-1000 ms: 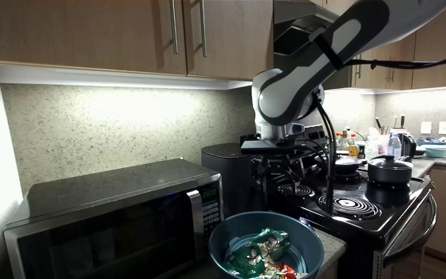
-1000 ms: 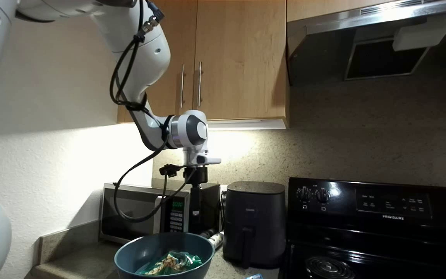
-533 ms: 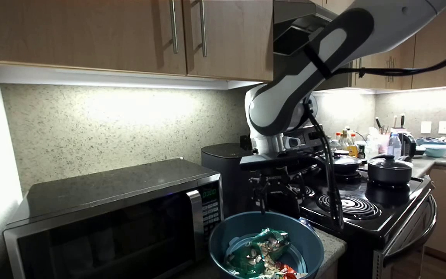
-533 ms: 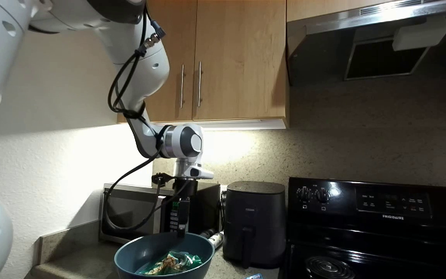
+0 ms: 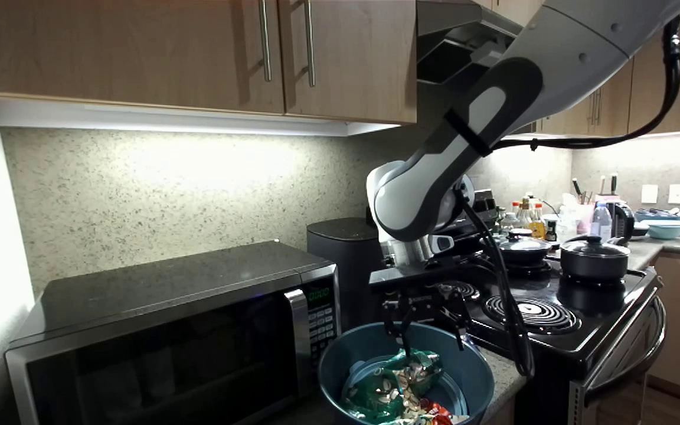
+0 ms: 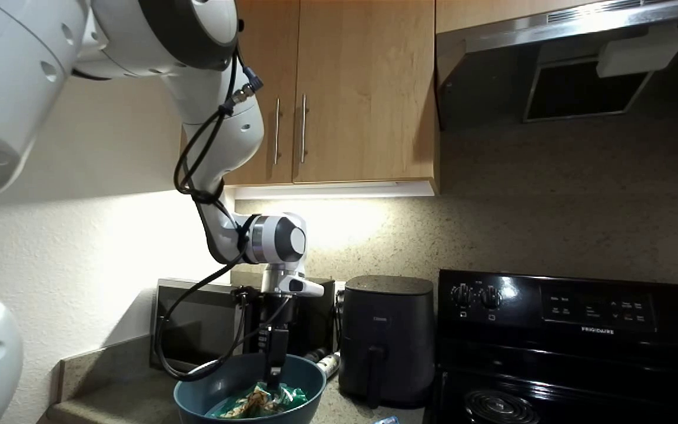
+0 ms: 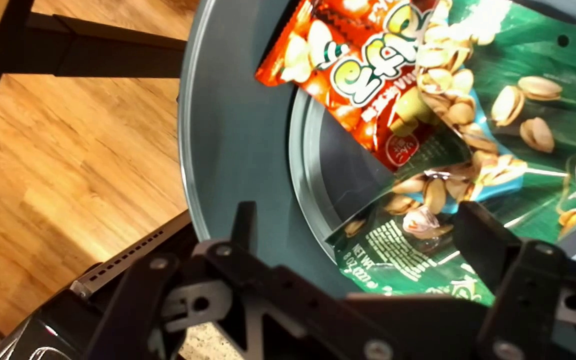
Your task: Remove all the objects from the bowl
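Observation:
The blue bowl (image 5: 340,360) stands on the counter; it also shows in an exterior view (image 6: 198,391) and in the wrist view (image 7: 238,150). Crinkly green packets with pistachio pictures (image 5: 378,392) lie in it, also in the wrist view (image 7: 533,115). A red-orange packet (image 7: 358,75) lies beside them in the bowl. A small blue-white packet (image 6: 387,420) lies on the counter outside the bowl. My gripper (image 5: 433,348) is open, pointing down into the bowl. In the wrist view its fingers (image 7: 358,207) are wide apart, one over the bowl's wall, one over a green packet. Contact cannot be told.
A microwave (image 5: 169,354) stands beside the bowl, and a dark air fryer (image 6: 386,341) behind it. A bottle (image 6: 330,364) lies by the air fryer. The black stove (image 5: 588,319) with a lidded pot (image 5: 594,262) is on the other side. Cabinets (image 5: 198,53) hang above.
My gripper has come down from above the bowl's far rim to inside the bowl, close over the packets. It stays open. The bowl and packets have not moved.

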